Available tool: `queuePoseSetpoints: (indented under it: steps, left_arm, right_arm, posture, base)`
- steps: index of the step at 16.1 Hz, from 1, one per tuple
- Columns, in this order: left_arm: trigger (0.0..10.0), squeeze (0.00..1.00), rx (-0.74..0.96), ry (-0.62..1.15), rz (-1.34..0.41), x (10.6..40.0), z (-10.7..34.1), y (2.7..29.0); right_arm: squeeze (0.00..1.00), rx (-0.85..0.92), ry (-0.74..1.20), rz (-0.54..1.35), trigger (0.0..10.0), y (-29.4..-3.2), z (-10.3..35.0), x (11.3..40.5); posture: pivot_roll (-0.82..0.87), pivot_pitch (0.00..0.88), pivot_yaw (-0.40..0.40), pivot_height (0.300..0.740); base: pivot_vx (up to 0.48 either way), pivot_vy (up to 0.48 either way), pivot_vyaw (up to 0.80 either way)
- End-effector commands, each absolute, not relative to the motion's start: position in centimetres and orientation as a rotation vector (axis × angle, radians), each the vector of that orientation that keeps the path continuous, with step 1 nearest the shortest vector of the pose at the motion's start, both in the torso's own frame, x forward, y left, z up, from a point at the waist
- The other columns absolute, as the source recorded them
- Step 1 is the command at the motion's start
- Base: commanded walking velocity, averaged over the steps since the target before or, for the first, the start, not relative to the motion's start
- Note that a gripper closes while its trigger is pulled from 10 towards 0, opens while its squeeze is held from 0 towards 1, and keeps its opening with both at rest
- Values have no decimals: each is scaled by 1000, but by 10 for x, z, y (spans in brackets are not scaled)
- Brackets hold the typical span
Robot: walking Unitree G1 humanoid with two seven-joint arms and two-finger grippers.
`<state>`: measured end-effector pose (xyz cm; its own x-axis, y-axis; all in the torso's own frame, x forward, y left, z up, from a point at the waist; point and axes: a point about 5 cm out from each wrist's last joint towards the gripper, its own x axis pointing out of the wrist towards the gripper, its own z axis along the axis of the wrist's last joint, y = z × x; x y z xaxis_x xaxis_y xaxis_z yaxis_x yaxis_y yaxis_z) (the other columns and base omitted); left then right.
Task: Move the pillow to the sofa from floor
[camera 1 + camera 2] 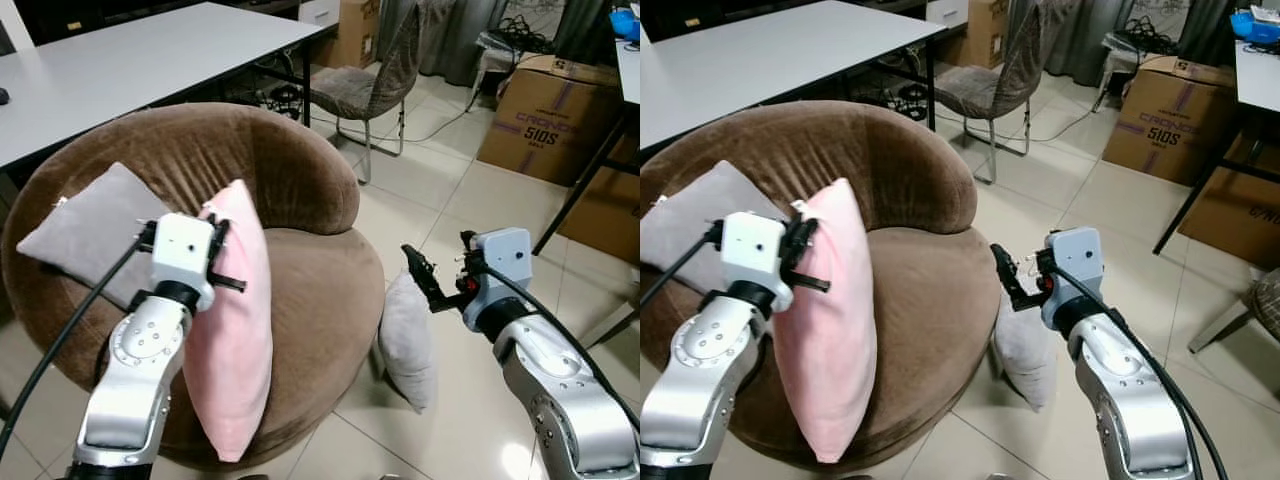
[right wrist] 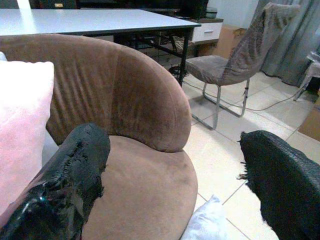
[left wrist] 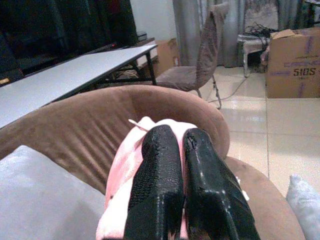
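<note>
Pink pillow [image 1: 232, 330] upright in left jaws' pinch, right jaws wide apart

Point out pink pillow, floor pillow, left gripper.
pink pillow [image 1: 238, 330], left eye view, middle of its face.
floor pillow [image 1: 408, 345], left eye view, its middle.
left gripper [image 3: 182, 145], left wrist view, between the fingertips.

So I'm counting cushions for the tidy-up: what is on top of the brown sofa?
On the brown sofa a grey pillow leans against the backrest, partly covered by the left gripper, which is shut on a pink pillow over the seat.
</note>
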<state>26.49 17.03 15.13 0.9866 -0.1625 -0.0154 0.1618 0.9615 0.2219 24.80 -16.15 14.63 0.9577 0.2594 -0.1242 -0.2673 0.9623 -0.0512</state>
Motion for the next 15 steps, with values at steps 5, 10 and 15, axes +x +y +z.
queuePoseSetpoints:
  steps: [5,10,15]
  left_arm:
    - [10000,0,230,-42,-119,267,158,174]
    - [10000,0,242,-47,-126,268,158,169]
    - [10000,0,246,-48,-127,268,159,169]
  right_arm:
    - [0,-102,113,284,10000,-161,148,250]
    - [0,-107,112,293,10000,-159,148,249]
    - [0,-111,113,298,10000,-159,148,249]
  posture:
    - [19,0,18,740]
    - [18,0,20,740]
    - [15,0,21,740]
  base:
    - [0,0,0]
    - [0,-366,640]
    - [0,-480,800]
